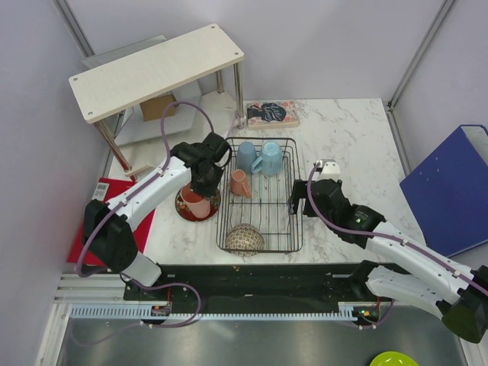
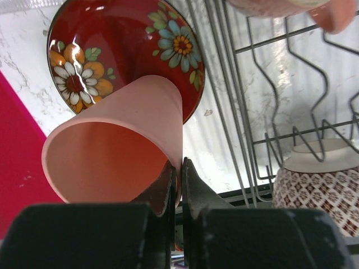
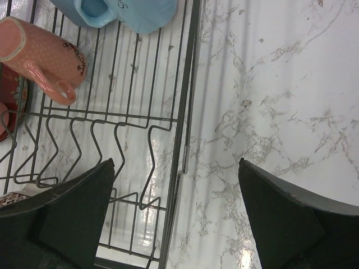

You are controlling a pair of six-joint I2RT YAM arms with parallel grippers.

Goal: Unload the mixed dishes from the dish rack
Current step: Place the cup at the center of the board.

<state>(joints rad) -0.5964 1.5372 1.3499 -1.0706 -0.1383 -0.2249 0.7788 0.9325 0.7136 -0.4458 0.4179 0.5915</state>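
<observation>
Salmon-pink tumbler pinched by the downturned left gripper over the plate; right gripper gapes wide.

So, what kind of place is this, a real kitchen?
Probably a robot test cell staged as a kitchen counter, not a home: plain partition walls, two robot arms bolted at the edge of a marble-pattern table, and a black wire dish rack holding mugs.
</observation>
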